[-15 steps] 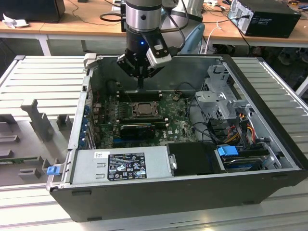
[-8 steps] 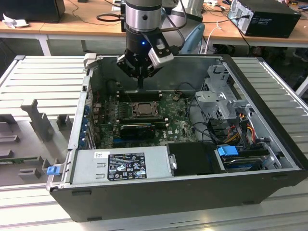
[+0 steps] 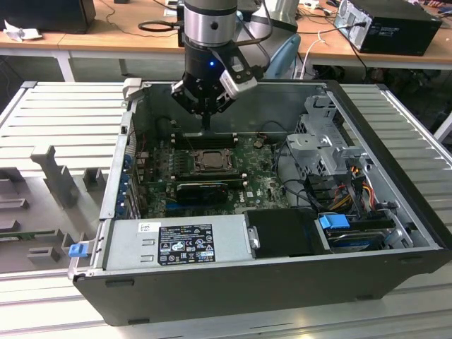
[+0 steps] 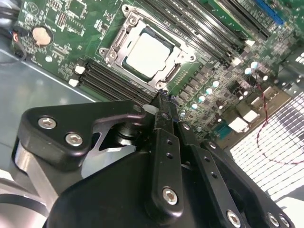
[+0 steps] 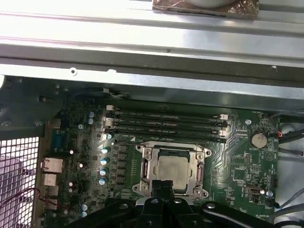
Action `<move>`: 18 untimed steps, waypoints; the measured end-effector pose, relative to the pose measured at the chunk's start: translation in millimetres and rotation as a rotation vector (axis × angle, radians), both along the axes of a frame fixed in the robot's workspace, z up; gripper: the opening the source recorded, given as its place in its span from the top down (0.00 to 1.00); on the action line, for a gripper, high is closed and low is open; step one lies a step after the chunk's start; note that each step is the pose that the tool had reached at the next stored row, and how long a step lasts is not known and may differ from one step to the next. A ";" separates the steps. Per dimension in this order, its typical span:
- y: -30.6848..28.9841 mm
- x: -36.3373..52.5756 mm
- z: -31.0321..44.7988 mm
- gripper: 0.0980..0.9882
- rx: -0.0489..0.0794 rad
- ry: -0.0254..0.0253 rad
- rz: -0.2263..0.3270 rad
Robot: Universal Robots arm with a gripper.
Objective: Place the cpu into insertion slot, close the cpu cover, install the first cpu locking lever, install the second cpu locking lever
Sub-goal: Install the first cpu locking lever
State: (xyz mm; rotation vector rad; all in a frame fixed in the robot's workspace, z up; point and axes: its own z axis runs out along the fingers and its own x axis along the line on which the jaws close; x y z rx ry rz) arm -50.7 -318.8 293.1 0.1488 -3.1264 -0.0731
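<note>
The cpu [image 4: 147, 54], a silvery-grey square chip, lies flat in the insertion slot on the green board [image 5: 237, 161]. The slot itself is hidden beneath it. The cpu cover [image 4: 115, 46], a dull silver frame, lies down around the chip, whose top shows through its window. The chip [image 5: 174, 171] and cover [image 5: 145, 167] also appear in the first wrist view and, small, in the exterior view [image 3: 210, 161]. My gripper [image 4: 161, 97] hangs above the board beside the socket's edge, its black fingers pressed together and holding nothing. The exterior view shows my gripper [image 3: 205, 127] just above the memory rows.
Black memory slots [image 5: 164, 123] run along one side of the socket. A long black ridged card [image 3: 201, 189] lies on the other side. The power supply [image 3: 176, 240], drive cage [image 3: 325, 141] and cables [image 3: 353, 183] crowd the open case, whose walls [image 3: 233, 279] rise all around.
</note>
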 end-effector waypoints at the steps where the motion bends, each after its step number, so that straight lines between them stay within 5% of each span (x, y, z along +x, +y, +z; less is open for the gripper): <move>1: 0.0 0.0 -0.3 0.99 0.000 0.0001 0.014; 8: 0.0 -14.2 -5.9 0.99 0.012 -0.0007 0.020; 18: -0.1 -13.6 -16.7 0.99 0.011 -0.0011 -0.090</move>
